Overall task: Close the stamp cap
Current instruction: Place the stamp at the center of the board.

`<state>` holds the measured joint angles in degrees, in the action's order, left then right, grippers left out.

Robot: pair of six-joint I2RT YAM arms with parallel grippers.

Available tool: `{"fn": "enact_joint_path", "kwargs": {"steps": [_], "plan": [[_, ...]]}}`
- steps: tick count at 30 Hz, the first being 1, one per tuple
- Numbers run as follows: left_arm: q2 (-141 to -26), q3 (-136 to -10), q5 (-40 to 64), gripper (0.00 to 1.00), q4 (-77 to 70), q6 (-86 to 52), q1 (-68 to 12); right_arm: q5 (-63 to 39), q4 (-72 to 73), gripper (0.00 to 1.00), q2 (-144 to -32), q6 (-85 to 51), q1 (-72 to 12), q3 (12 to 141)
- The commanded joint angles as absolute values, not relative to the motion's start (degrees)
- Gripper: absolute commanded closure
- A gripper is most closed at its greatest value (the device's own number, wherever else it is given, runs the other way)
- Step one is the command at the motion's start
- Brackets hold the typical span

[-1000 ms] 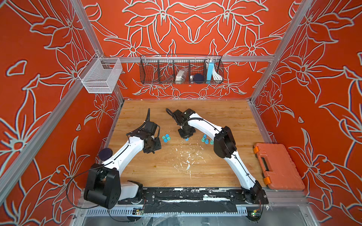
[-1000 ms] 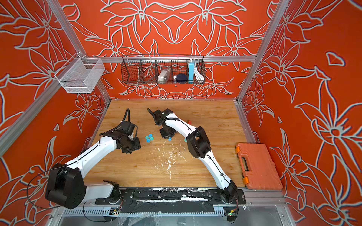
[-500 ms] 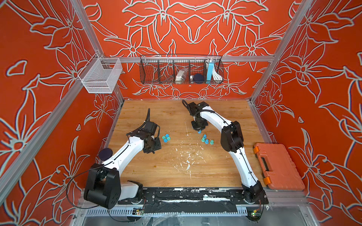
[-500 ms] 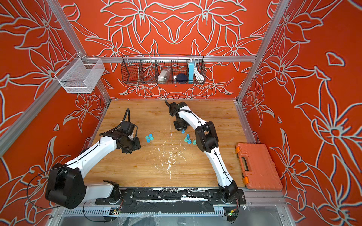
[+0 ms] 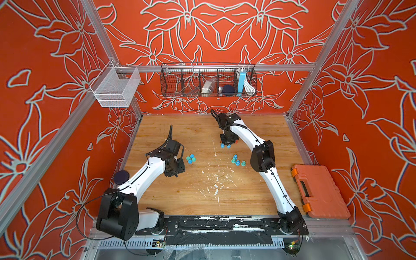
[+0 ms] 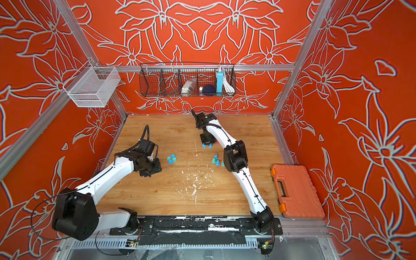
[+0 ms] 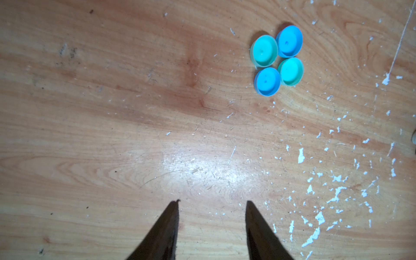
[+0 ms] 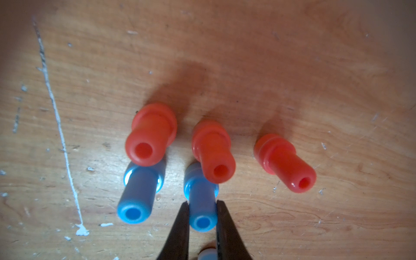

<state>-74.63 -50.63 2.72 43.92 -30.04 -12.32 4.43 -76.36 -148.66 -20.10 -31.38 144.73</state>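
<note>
Right gripper (image 8: 202,202) just swung beside the red stamps (image 8: 213,153), clamped on a blue stamp (image 8: 201,193), probably parking it; left gripper (image 7: 212,202) sits with jaws apart.

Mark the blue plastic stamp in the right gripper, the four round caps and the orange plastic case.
blue plastic stamp (image 8: 202,202): right wrist view, barrel.
four round caps (image 5: 191,158): in a top view, cluster middle.
orange plastic case (image 5: 324,193): in a top view, lid.

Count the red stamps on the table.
3, in one row by the right tool: one red stamp beside the free blue stamp, one behind the gripped blue stamp, one alone. The arm may hide more.
</note>
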Motion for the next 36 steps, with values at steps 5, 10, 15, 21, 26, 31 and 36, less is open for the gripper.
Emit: {"fn": "enact_joint_path", "kwargs": {"steps": [5,10,15,21,26,31,36], "plan": [[-74.99,-52.10,2.37,0.51,44.82,-30.51,-11.85,3.70,-77.69,0.93,-151.09,-20.26,-31.19,142.64],[-75.08,-52.30,2.37,0.51,44.74,-30.49,-11.87,3.78,-78.52,0.89,-151.04,-20.21,-31.18,143.77],[-75.17,-52.31,2.46,0.51,44.65,-30.39,-11.87,4.30,-79.01,0.85,-150.15,-20.30,-31.20,144.28],[-75.19,-52.56,2.51,0.51,44.56,-30.36,-11.89,4.83,-79.24,0.78,-149.19,-20.13,-31.19,144.65],[-74.98,-52.83,2.46,0.51,44.82,-30.32,-11.87,4.80,-79.74,0.71,-148.82,-19.98,-31.21,145.02],[-75.15,-53.38,2.70,0.51,44.68,-30.37,-11.87,5.10,-79.93,0.64,-147.11,-19.80,-31.29,145.04],[-76.04,-54.96,2.81,0.51,44.56,-30.21,-11.90,5.18,-80.94,0.60,-145.12,-19.78,-31.21,145.91]]}}
